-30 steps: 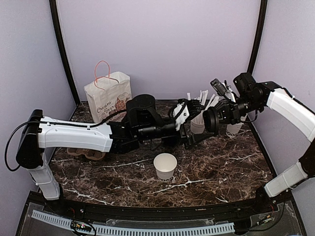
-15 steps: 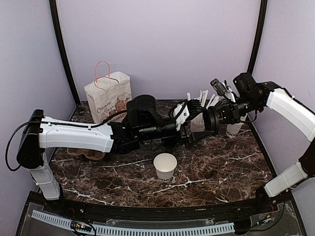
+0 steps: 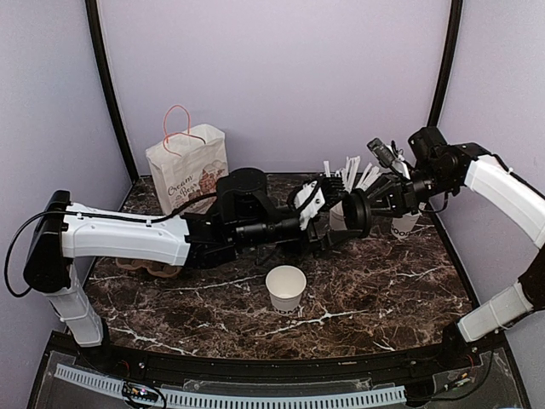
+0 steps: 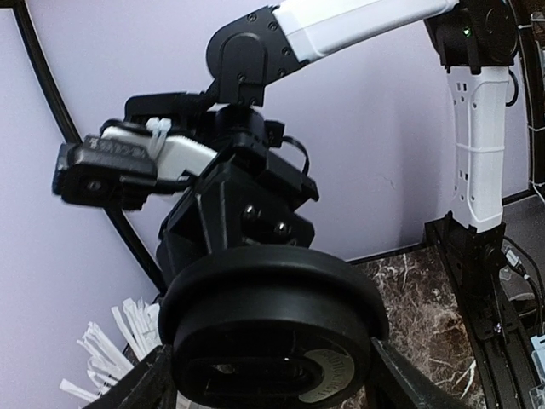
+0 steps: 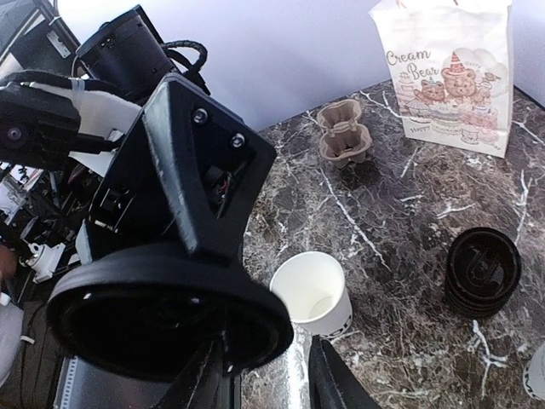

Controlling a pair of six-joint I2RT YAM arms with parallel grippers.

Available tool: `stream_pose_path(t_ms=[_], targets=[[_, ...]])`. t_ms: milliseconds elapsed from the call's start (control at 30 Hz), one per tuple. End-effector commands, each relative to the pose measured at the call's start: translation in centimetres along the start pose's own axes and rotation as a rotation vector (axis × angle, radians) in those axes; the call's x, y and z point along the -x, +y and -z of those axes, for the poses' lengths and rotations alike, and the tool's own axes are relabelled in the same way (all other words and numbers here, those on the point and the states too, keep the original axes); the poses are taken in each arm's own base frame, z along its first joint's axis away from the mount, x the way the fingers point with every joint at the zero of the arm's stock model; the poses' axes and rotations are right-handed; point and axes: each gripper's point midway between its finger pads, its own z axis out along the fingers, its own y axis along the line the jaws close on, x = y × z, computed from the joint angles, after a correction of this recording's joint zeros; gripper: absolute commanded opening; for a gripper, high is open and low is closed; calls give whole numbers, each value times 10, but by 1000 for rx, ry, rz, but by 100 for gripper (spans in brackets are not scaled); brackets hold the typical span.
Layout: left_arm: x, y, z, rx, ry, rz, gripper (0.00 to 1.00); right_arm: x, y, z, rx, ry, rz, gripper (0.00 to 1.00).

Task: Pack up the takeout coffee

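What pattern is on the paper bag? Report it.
White paper bag, cartoon bears, Cream Bear lettering; right wrist view.

Big black lid (image 4: 272,324) fills lower centre, left gripper (image 4: 272,385) fingers flanking its edges. Close behind it, right gripper (image 4: 255,234). Lower left, white sticks (image 4: 106,349); marble table (image 4: 426,290) at right.

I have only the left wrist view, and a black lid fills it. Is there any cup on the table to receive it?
Observer: Yes. One lidless white paper cup stands upright on the marble table, nearer the arm bases than the black lid.
Operator: Is the lid directly above that cup?
Observer: It seems not. The top view shows it raised farther back and rightward, where the left end effector and right end effector meet.
Operator: Are spare lids there?
Observer: Yes. The right wrist view shows a stack of black lids on the table, a little apart from the Cream Bear paper bag.
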Motion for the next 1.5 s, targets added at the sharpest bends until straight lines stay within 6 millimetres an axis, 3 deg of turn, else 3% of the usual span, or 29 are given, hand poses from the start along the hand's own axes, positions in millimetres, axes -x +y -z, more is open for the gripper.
stream_pose_path(t_ms=[0, 167, 367, 467, 567, 667, 833, 967, 1467], targets=[[16, 28, 35, 108, 82, -15, 75, -10, 2, 16, -91, 18, 39, 37], [-9, 30, 69, 130, 282, -5, 76, -26, -19, 19, -228, 28, 44, 38], [-47, 16, 109, 86, 511, -2, 76, -35, -38, 21, -303, 67, 50, 39], [-54, 12, 119, 61, 567, -11, 76, -38, -41, 19, -297, 69, 40, 39], [-68, -6, 127, -38, 647, -6, 77, -38, -42, 18, -300, 72, 41, 39], [-75, -12, 129, -91, 708, -4, 77, -37, -44, 20, -319, 72, 39, 39], [-110, -22, 134, -165, 893, -17, 74, -41, -43, 21, -333, 72, 48, 40], [-126, -24, 130, -193, 971, -29, 73, -44, -42, 21, -342, 72, 51, 40], [-142, -36, 114, -265, 1034, 20, 75, -49, -40, 21, -352, 70, 63, 42]])
